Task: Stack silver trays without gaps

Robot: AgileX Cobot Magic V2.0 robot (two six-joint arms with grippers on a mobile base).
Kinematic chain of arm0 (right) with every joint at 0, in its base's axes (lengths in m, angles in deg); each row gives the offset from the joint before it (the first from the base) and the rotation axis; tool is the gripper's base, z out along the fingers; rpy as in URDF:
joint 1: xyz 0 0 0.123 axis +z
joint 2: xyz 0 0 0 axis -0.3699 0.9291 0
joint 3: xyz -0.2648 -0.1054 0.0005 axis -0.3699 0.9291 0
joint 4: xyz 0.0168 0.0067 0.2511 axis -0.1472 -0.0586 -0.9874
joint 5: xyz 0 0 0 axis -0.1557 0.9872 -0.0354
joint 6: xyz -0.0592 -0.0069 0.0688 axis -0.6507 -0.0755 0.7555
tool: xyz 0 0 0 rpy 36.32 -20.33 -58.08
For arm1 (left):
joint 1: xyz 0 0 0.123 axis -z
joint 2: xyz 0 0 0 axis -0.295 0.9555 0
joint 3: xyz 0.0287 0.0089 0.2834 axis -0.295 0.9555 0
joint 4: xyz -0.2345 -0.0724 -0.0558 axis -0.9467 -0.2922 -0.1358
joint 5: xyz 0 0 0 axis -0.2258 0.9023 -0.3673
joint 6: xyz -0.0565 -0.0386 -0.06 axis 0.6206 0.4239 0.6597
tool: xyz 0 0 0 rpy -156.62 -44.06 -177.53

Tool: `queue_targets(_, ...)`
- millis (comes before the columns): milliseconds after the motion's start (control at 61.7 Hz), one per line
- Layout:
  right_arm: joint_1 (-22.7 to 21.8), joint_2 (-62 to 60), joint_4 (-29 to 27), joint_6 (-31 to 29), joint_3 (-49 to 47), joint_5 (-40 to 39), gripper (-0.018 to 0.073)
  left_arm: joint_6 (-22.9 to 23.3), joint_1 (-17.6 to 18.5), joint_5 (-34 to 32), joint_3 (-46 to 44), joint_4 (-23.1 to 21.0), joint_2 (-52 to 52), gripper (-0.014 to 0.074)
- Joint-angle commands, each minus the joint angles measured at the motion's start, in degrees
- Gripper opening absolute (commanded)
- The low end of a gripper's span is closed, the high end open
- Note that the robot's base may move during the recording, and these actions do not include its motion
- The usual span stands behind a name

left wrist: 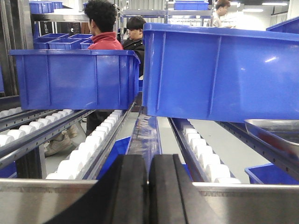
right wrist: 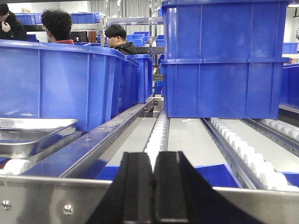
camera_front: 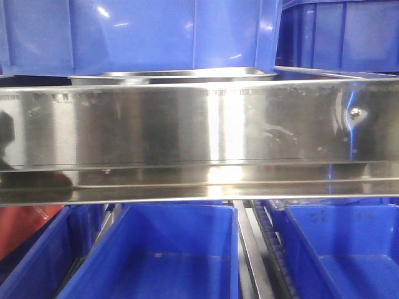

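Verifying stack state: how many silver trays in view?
1: a silver tray on the rollers, behind the steel rail, in front of a blue bin. Nested or hidden ones possible.

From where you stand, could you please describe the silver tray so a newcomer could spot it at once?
Find the roller shelf behind the long steel rail. At its left in the right wrist view, the silver tray lies beside a large blue bin. Unlike its deep plastic neighbours, it is shallow, shiny metal with a flat rim.
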Motion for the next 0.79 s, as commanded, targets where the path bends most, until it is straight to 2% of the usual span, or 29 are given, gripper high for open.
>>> queue_targets(0, 0.11, -0.18, -0.02, -0.34, -0.02, -1.45, -0.0078, -0.01, -0.17, -0.92, -0.10, -0.10, -0.23, 0.0011)
queue_targets(778, 0.13, -0.18, -0.02, -0.34, -0.02, -1.73, -0.0078, -0.01, -0.17, -0.92, -0.10, -0.10, -0.23, 0.0011)
